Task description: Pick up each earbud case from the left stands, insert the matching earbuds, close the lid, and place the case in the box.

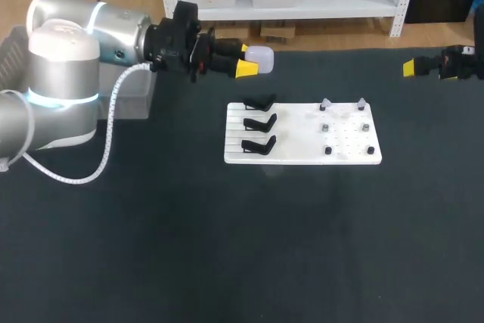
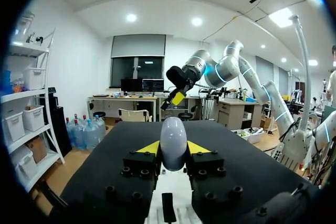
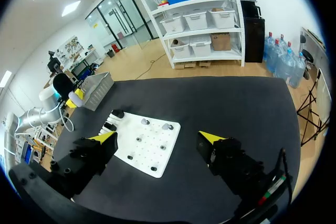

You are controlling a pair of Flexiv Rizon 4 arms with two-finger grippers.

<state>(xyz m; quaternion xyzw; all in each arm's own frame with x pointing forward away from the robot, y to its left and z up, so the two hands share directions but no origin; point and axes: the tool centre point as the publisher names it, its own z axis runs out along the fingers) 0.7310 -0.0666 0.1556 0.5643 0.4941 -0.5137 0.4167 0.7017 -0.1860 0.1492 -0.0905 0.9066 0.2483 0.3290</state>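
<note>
The white earbud case (image 2: 173,141) sits pinched in the left gripper (image 1: 247,59), held above the desk behind the white board (image 1: 302,158). It probably wants a firm, level grip so the earbuds (image 1: 325,103) can go in. The right gripper (image 3: 157,137) hangs wide open, well apart. The black stands (image 1: 259,122) lie below the case, so any lowering needs care.

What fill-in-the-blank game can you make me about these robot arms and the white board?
1. The left tool holds a ____ earbud case.
2. The board carries ____ black stands.
3. The right tool, wide open, grips ____.
Missing words: white; three; nothing.
</note>
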